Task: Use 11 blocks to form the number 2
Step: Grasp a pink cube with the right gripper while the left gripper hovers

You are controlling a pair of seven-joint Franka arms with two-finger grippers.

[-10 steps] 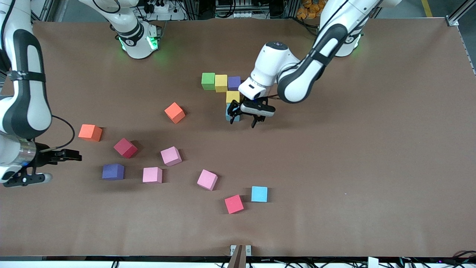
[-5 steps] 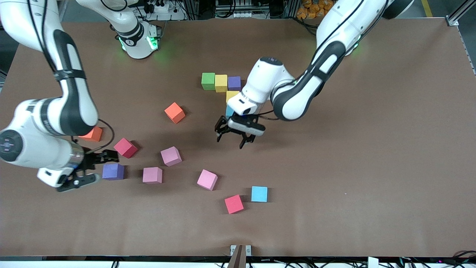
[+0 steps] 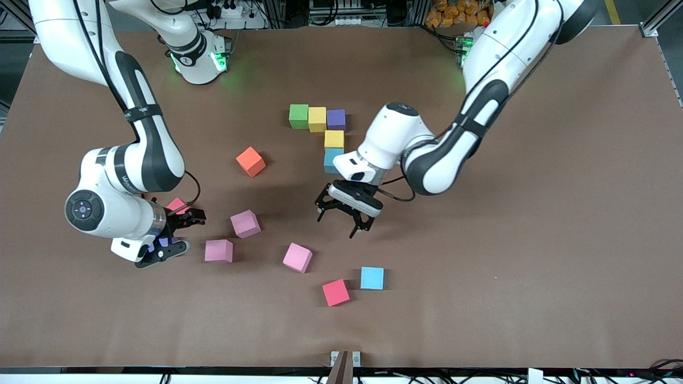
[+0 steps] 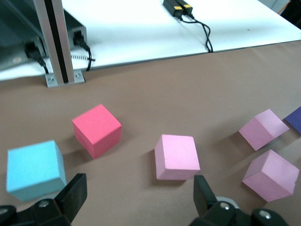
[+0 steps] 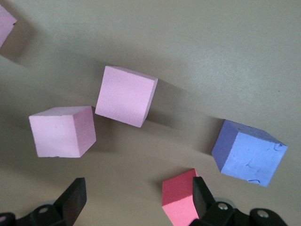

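A green block point(image 3: 299, 116), a yellow block point(image 3: 317, 119) and a purple block point(image 3: 336, 119) form a row. A second yellow block point(image 3: 334, 139) and a light blue block point(image 3: 332, 160) run from its purple end toward the front camera. My left gripper point(image 3: 337, 223) hangs open and empty over bare table beside a pink block point(image 3: 297, 257) point(image 4: 176, 157). My right gripper point(image 3: 184, 233) is open over a red block point(image 3: 176, 204) point(image 5: 181, 195), which sits just inside one finger point(image 5: 200, 195), and a purple block point(image 3: 160, 242) point(image 5: 249, 153).
Loose blocks lie nearer the front camera: orange point(image 3: 251, 161), three pink point(image 3: 245, 223) point(image 3: 219, 250), red point(image 3: 335, 292) and light blue point(image 3: 372, 278). The left arm's end of the brown table point(image 3: 533, 240) holds no blocks.
The left gripper drew away from the light blue block in the column and came toward the loose pink blocks. The right arm swung in from the table's end to over the red and purple blocks.
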